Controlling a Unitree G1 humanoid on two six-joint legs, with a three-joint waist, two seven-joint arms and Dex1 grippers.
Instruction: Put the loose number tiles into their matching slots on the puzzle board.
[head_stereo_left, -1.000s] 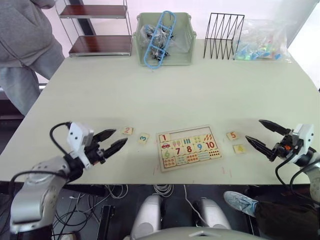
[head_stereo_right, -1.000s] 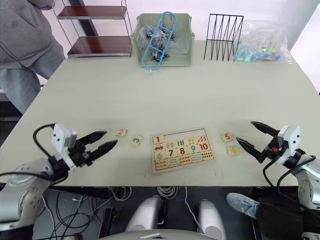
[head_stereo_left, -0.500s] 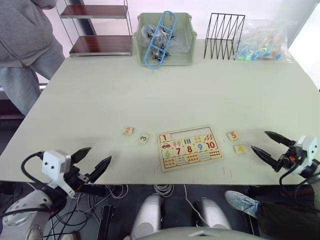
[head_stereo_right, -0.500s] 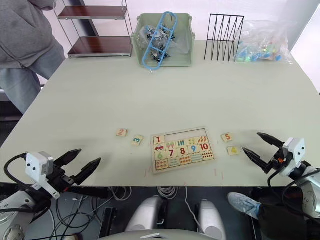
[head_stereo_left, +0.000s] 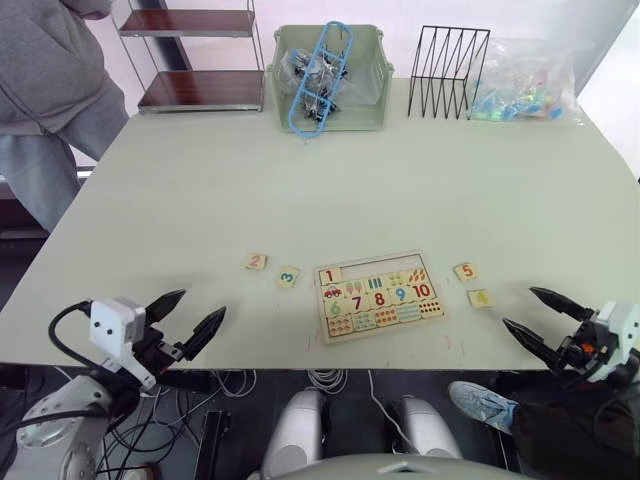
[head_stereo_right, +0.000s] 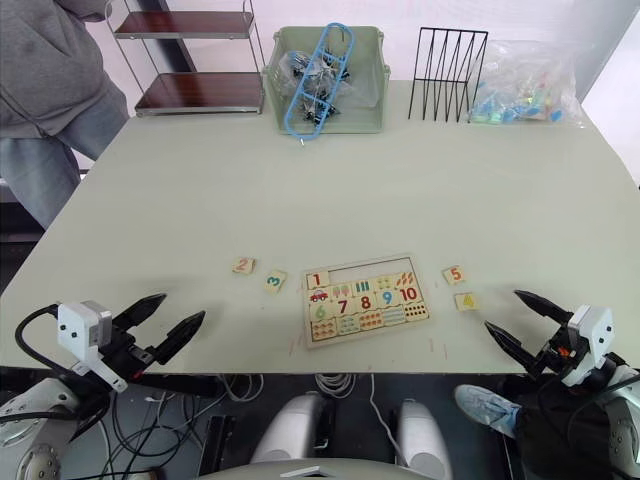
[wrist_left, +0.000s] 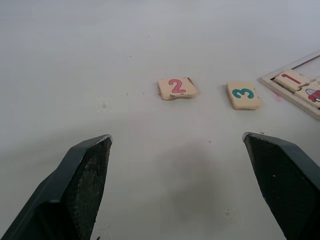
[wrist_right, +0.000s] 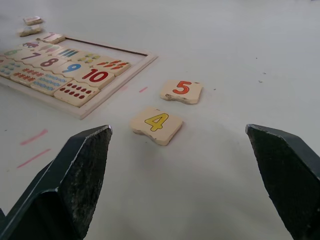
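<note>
Near edge, left: bare table (head_stereo_left: 150, 230) between the left gripper (head_stereo_left: 193, 322) and tiles 2 (head_stereo_left: 256, 261) and 3 (head_stereo_left: 288, 276).
Near edge, right: bare run from the right gripper (head_stereo_left: 535, 315) to tiles 4 (head_stereo_left: 480, 297) and 5 (head_stereo_left: 465, 271).
Centre: board (head_stereo_left: 378, 296) lies flat between the tile pairs.
Middle of table: wide and bare.
Far edge: bin (head_stereo_left: 331, 77), wire rack (head_stereo_left: 448, 72) and bag (head_stereo_left: 523, 82) stand in a row.
Far left corner: person (head_stereo_left: 50, 90) and shelf (head_stereo_left: 190, 55) beside the table.

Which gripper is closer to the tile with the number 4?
Right. The right gripper hovers open just beside the 4 tile, toward the table's near edge. The left gripper is open far across, beyond the puzzle board.
</note>
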